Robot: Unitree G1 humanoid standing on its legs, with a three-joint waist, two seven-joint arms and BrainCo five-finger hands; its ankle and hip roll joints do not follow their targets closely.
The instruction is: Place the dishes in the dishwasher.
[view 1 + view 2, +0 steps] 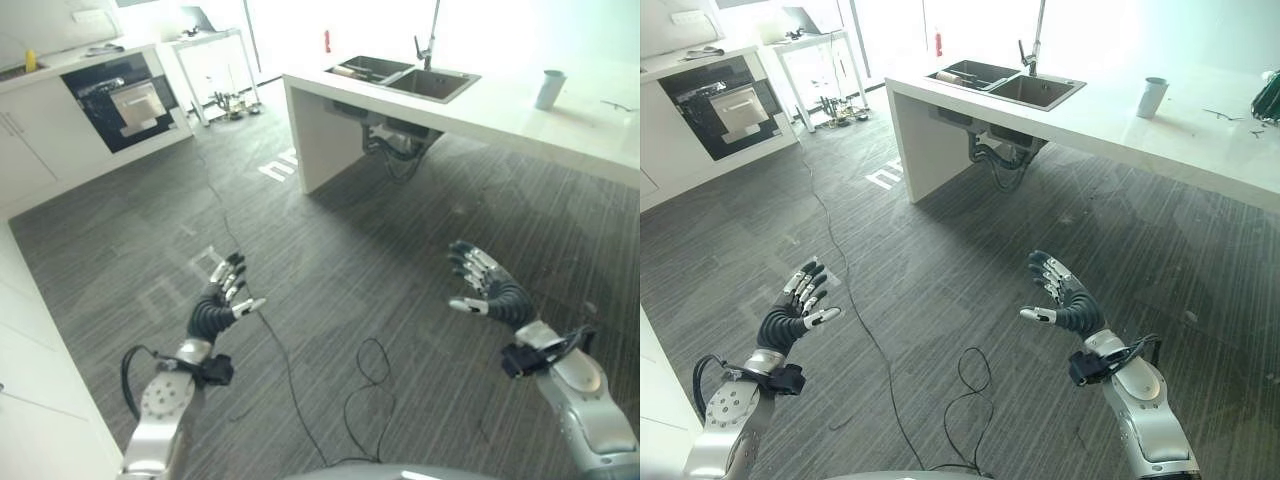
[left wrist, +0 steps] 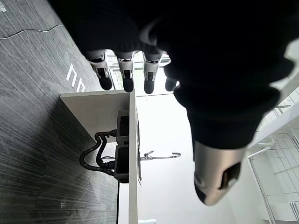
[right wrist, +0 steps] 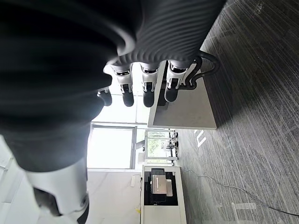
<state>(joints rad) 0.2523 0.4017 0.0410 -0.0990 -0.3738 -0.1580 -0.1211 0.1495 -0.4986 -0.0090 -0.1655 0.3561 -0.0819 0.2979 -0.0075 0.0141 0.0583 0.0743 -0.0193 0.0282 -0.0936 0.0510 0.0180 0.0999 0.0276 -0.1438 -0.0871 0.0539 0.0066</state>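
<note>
The dishes are not in either hand. The clearest candidates are something lying in the far basin of the sink (image 1: 985,74) and a pale cup (image 1: 549,88) standing alone on the white worktop (image 1: 520,115), at about one o'clock in the head views and well apart from the robot. What lies in the basin is too small to tell. I judge the cup to be light and stiff, probably glazed and so slippery, and breakable if knocked; it is best taken round its middle wall with thumb against fingers, not pinched by the rim. Anything in the sink may be wet and would want a firmer wrap.

The tap (image 1: 428,40) rises behind the basins. A built-in appliance with a dark door (image 1: 122,95) sits in the cabinets at eleven o'clock; whether it is the dishwasher I cannot tell.

The left hand (image 1: 222,296) hovers over the grey floor (image 1: 340,250) at seven o'clock, fingers relaxed and spread, holding nothing. The right hand (image 1: 484,283) hangs at four o'clock, likewise released and empty.

The right eye view takes in a dark green thing (image 1: 1268,95) at the worktop's far end. The left wrist view looks past its dark-tipped fingers (image 2: 126,74) at the pipes under the sink. The right wrist view shows the dark-doored appliance beyond its own fingers (image 3: 149,91).
</note>
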